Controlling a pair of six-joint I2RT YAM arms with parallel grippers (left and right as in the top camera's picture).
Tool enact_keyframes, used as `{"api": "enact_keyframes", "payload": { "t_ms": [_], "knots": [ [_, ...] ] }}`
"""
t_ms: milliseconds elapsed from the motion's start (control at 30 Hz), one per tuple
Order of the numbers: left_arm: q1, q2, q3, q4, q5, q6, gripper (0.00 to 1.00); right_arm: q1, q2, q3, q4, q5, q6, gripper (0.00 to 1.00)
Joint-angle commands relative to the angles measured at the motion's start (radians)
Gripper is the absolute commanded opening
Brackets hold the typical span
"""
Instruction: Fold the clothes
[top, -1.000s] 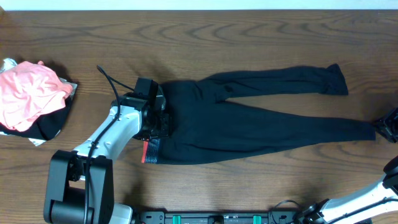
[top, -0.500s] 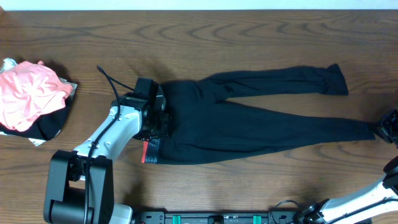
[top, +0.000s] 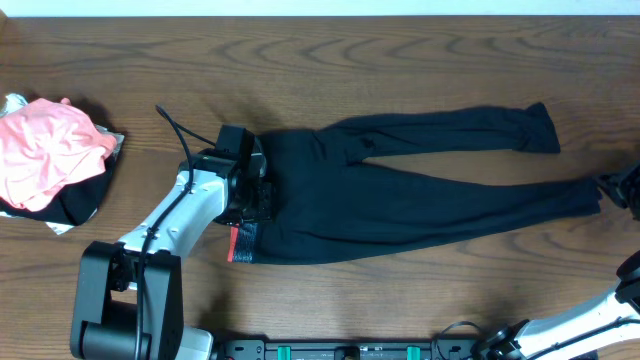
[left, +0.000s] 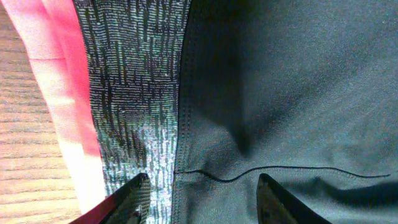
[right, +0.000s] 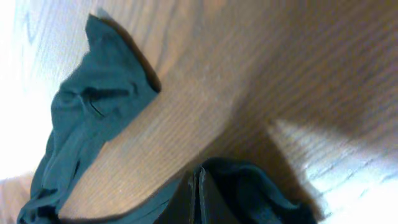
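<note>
Dealing here with black leggings (top: 400, 205), spread flat along the table (top: 400, 60), waist to the left and both legs running out to the right. Well apart from a heap of pink and dark cloth (top: 45, 150) at the left edge.

Through the left wrist view: left pincer (left: 205, 198) open, fingertips (left: 134, 199) set apart and straddling the seam where the grey waistband (left: 134, 93) meets the black cloth, with the coral edge (left: 74, 81) just beside. Pressing down or only hovering: cannot tell.

Through the right wrist view: right pincer (right: 199, 186) closed tight, with the near leg's cuff (top: 588, 194) bunched about its tips. Looks like a pinch on that hem rather than on bare wood.

Judging by the look: thin, light, soft and very stretchy, with no stiffness to carry a shape. Expect sag, stretch and trailing if lifted by one end only, and some drag on the wood grain. Probably slick enough to slide out of a shallow pinch. Best taken at the firmer parts: the doubled waistband at one end, the hemmed cuffs at the other, gripping through both layers and keeping the cloth low and lightly taut.
</note>
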Motion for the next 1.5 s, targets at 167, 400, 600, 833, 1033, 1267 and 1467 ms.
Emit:
{"api": "enact_keyframes", "payload": {
  "t_ms": [167,400,600,833,1033,1267,1467],
  "knots": [
    [-0.002,0.012,-0.010,0.000,-0.012,0.013,0.55,0.022,-0.005,0.021,0.079,0.023,0.020,0.02],
    [-0.002,0.012,-0.010,-0.004,-0.009,0.008,0.56,0.102,-0.005,0.021,0.120,0.142,0.035,0.22],
    [-0.002,0.012,-0.010,-0.008,-0.009,0.006,0.55,0.126,-0.005,0.021,0.104,0.190,0.035,0.40],
    [-0.002,0.012,-0.010,-0.011,-0.009,0.006,0.55,-0.015,-0.015,0.022,0.010,0.182,0.034,0.45],
    [-0.002,0.012,-0.010,-0.011,-0.009,0.006,0.55,-0.160,-0.014,0.018,-0.023,0.072,-0.064,0.46],
    [-0.002,0.012,-0.010,-0.011,-0.009,0.006,0.55,-0.153,-0.004,-0.003,0.031,-0.074,-0.292,0.35],
    [-0.002,0.012,-0.010,-0.007,-0.009,0.006,0.55,-0.071,0.008,-0.074,0.082,-0.117,-0.430,0.34]
  ]
}}
